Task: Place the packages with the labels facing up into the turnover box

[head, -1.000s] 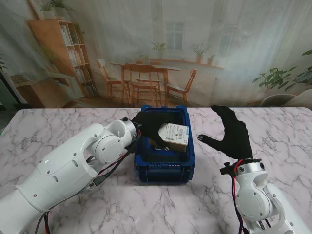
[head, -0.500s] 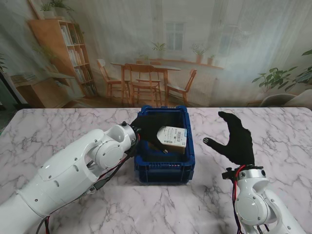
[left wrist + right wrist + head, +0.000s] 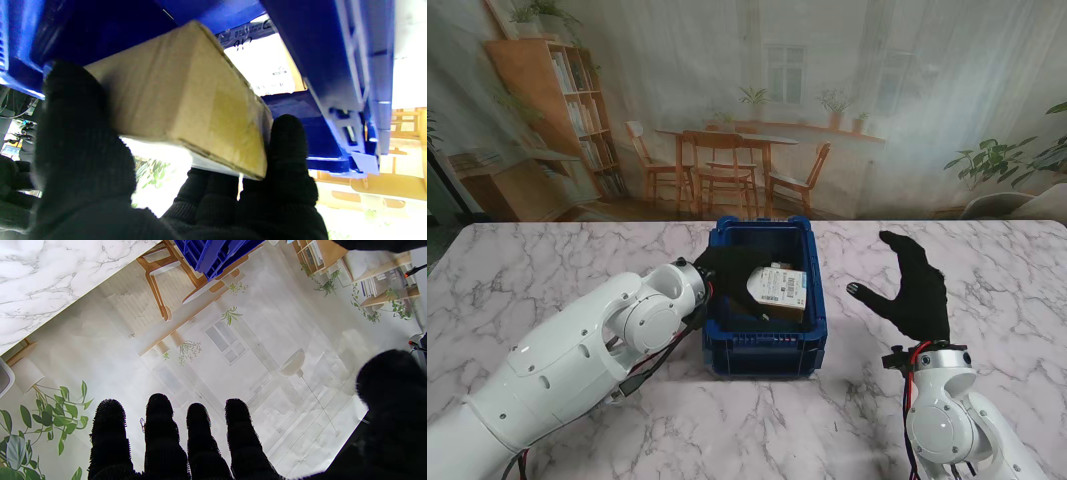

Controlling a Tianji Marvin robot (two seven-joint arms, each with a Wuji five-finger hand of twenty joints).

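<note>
Left hand (image 3: 724,272) grips package (image 3: 779,288) inside turnover box (image 3: 765,345), label up; right hand (image 3: 911,285) spread, empty, farther off.

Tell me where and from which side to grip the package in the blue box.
Grip the package across its plain cardboard sides, coming from the left over the box wall, as the left hand does. It lies tilted with its white label up, so side contact keeps the label uncovered. The right hand stands open, away from it.

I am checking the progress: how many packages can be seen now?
2. One brown cardboard package is held by the left hand inside the blue plastic turnover box; a second labelled package lies beneath it. More may be hidden.
</note>
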